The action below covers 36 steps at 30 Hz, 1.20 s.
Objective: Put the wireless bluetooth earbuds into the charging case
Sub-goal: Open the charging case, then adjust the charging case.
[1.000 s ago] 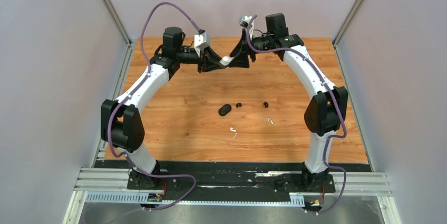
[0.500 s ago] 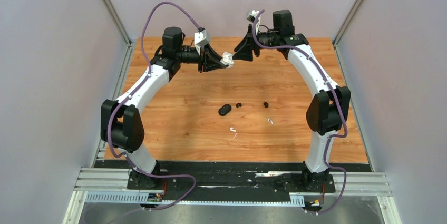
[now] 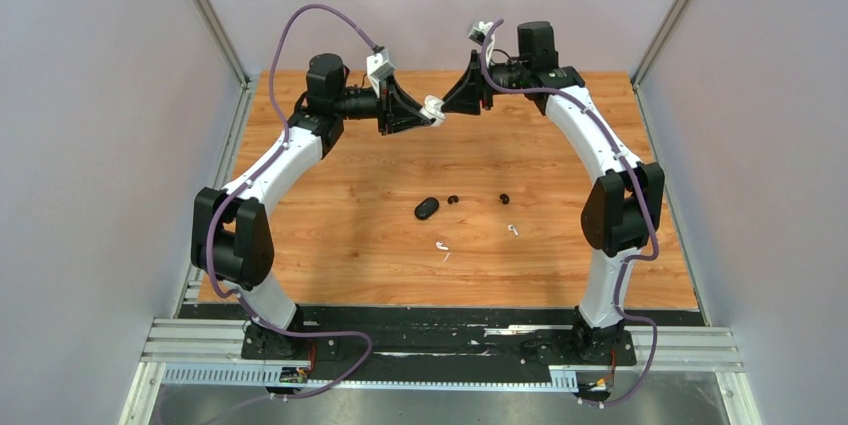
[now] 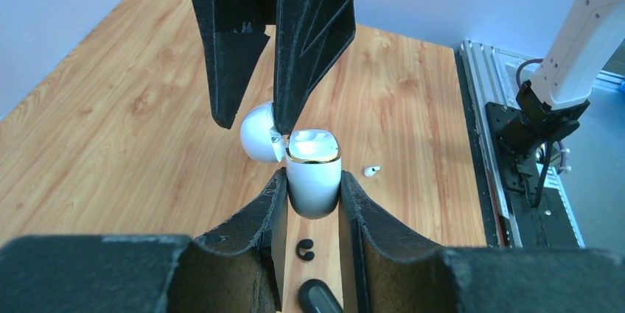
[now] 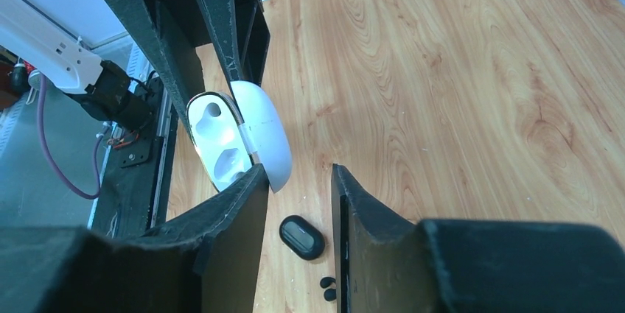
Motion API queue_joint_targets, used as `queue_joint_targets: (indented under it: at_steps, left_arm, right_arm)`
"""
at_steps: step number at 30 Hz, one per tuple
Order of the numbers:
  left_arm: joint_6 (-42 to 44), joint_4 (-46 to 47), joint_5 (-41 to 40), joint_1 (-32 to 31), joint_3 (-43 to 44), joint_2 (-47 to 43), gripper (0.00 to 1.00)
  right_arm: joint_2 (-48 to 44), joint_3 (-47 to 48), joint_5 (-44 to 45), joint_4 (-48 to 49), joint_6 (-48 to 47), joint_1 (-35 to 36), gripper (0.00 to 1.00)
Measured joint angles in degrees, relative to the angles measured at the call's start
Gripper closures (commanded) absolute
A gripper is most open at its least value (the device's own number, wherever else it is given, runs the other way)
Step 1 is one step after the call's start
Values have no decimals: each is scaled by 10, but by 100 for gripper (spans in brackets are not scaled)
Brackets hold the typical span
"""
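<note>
Left wrist view: left gripper (image 4: 311,179) clamps the white case (image 4: 313,162), lid (image 4: 258,135) open; right gripper (image 5: 298,173), slightly parted, holds nothing. Case-opening looks done; next, take the open case from the left gripper with the right.

The table (image 3: 560,235) is warm orange-brown wood grain. The charging case (image 4: 313,180) is glossy white with a thin gold rim. The second case (image 3: 427,208) is black. Two earbuds are black (image 3: 453,199) (image 3: 504,199) and two are white (image 3: 440,245) (image 3: 513,230). The left claw (image 4: 311,179) and the right claw (image 5: 296,173) are matte black. The left arm (image 3: 275,160) and the right arm (image 3: 590,140) are white with black joints and purple cables (image 3: 290,35).
</note>
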Motion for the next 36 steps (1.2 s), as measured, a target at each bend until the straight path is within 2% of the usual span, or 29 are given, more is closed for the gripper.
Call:
queue_joint_targets:
  at_steps: [8, 13, 18, 19, 20, 21, 22, 23, 24, 26, 27, 32, 36]
  left_arm:
    - [-3, 4, 0, 0, 0, 0, 100]
    - [-3, 8, 0, 0, -7, 0, 100]
    - [-3, 12, 1, 1, -10, 0, 100]
    - [-4, 12, -1, 0, -12, 0, 97]
    - [-5, 12, -3, 0, -14, 0, 90]
    - [-6, 10, -8, 0, -16, 0, 67]
    - [-8, 3, -15, 0, -16, 0, 50]
    - [-9, -6, -24, 0, -16, 0, 43]
    - [-6, -28, -37, 0, -10, 0, 30]
    - [12, -91, -62, -1, 21, 7, 22]
    - [21, -127, -70, 0, 43, 11, 21]
    - [59, -318, -59, 27, 176, 41, 20]
    - [77, -457, -30, 56, 295, 105, 18]
  right_arm:
    - [0, 0, -7, 15, 14, 5, 66]
    - [0, -2, -23, 22, 27, 9, 88]
    - [0, -7, -27, 28, 30, 10, 100]
    - [0, -10, -28, 30, 30, 10, 100]
    - [0, -13, -26, 31, 29, 10, 100]
    - [0, -17, -23, 33, 26, 10, 100]
    - [-1, -20, -18, 33, 21, 11, 100]
    - [-2, -22, -13, 30, 12, 11, 100]
    - [-3, -22, -4, 22, -4, 12, 100]
    - [-8, -22, 18, -3, -47, 14, 100]
    - [-10, -22, 30, -16, -73, 16, 100]
    - [-54, -62, 99, -55, -246, 19, 100]
    - [-89, -103, 142, -69, -369, 29, 100]
